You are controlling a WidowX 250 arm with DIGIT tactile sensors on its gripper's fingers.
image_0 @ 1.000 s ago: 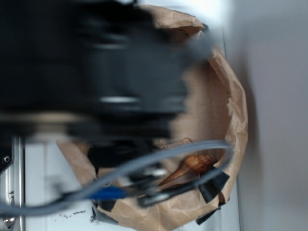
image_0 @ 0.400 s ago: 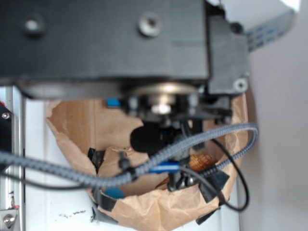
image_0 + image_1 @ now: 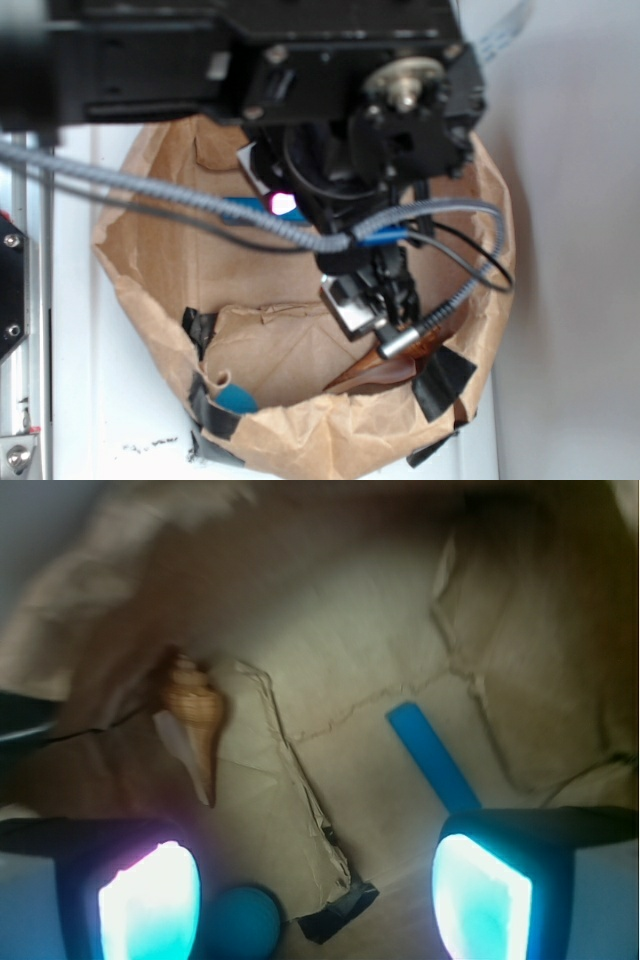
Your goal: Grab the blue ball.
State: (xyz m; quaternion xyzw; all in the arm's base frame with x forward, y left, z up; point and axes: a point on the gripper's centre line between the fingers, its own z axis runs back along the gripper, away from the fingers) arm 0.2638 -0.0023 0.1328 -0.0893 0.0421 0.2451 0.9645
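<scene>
The blue ball lies on brown paper at the bottom of the wrist view, right beside the inner face of my left fingertip. My gripper is open, with the right fingertip far from the ball and nothing held. In the exterior view the ball sits low at the near-left of the paper bowl, and my gripper hangs inside the bowl to its right, over the brown shell.
A brown spiral shell lies ahead on the left and a flat blue block ahead on the right. Black tape holds a paper fold between the fingers. The crumpled paper wall rings the bowl, with cables draped across.
The arm has shifted up the exterior picture and come into focus, uncovering more of the paper bowl. The ball and shell have stayed put.
</scene>
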